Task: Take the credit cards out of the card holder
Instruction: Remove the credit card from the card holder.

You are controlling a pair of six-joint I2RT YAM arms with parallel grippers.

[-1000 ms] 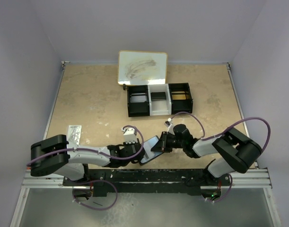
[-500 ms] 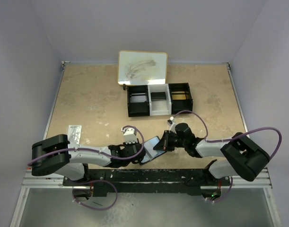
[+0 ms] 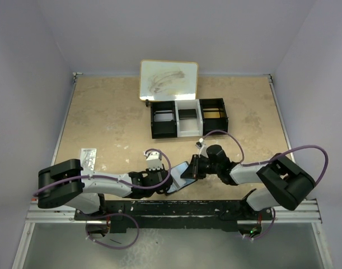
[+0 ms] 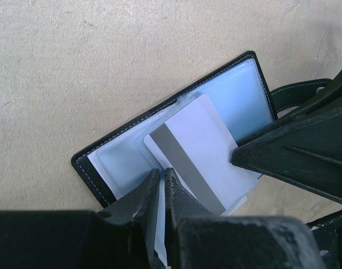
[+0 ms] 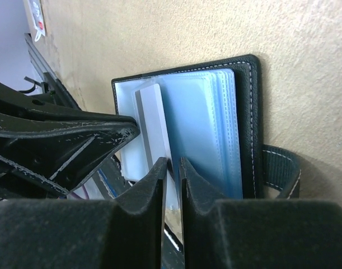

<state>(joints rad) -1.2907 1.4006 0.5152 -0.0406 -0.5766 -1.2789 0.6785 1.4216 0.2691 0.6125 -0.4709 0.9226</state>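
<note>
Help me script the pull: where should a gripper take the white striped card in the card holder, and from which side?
Probably the white card's free short end, pinched across its flat faces. Come from the long edge of the card holder that it juts past: there it lies uncovered.

The left gripper (image 4: 162, 175) and right gripper (image 5: 172, 165) meet tip to tip over the open card holder (image 3: 179, 175) at the near edge of the table (image 3: 103, 112), each barring the other's path. Bare tabletop lies between them and the tray (image 3: 188, 117). A board (image 3: 168, 80) stands just behind the tray. A small packet (image 3: 88, 158) lies left.
</note>
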